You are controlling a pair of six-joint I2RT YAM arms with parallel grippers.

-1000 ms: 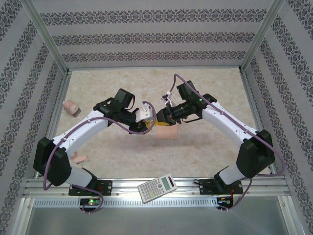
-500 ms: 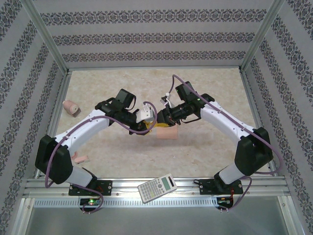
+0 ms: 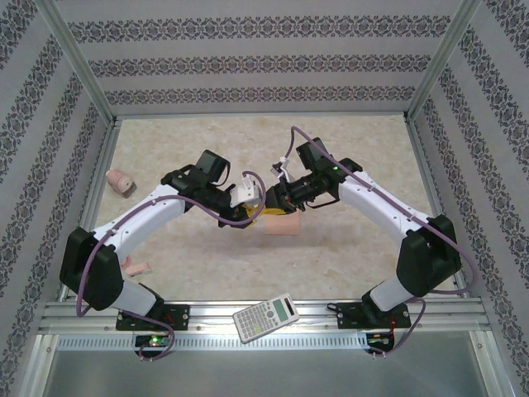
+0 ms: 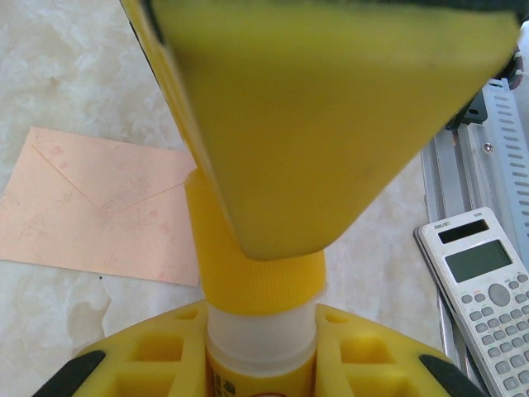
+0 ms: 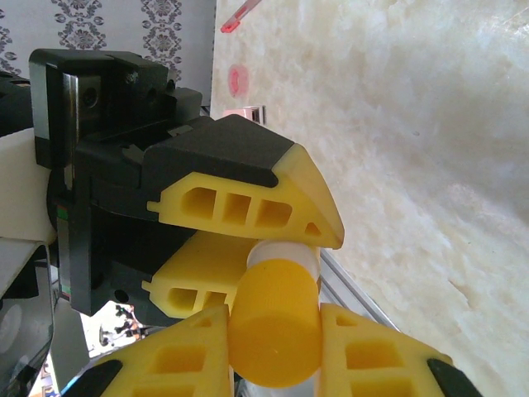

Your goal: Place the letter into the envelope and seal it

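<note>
The peach envelope (image 3: 282,224) lies flat on the table under both grippers, its flap side up (image 4: 99,207). Above it, my left gripper (image 4: 260,335) is shut on the white body of a glue stick (image 4: 260,339). My right gripper (image 5: 274,339) meets it head-on and is shut on the stick's yellow cap (image 5: 273,318), which sits on the tube. In the top view the left gripper (image 3: 253,210) and the right gripper (image 3: 269,201) touch tip to tip. The letter is out of view.
A white calculator (image 3: 266,317) lies on the metal rail at the near edge, in front of the envelope. A pink object (image 3: 121,181) sits at the far left, and another small pink one (image 3: 136,267) lies by the left arm's base.
The right arm has barely moved. Both grippers stay joined on the glue stick above the envelope.
</note>
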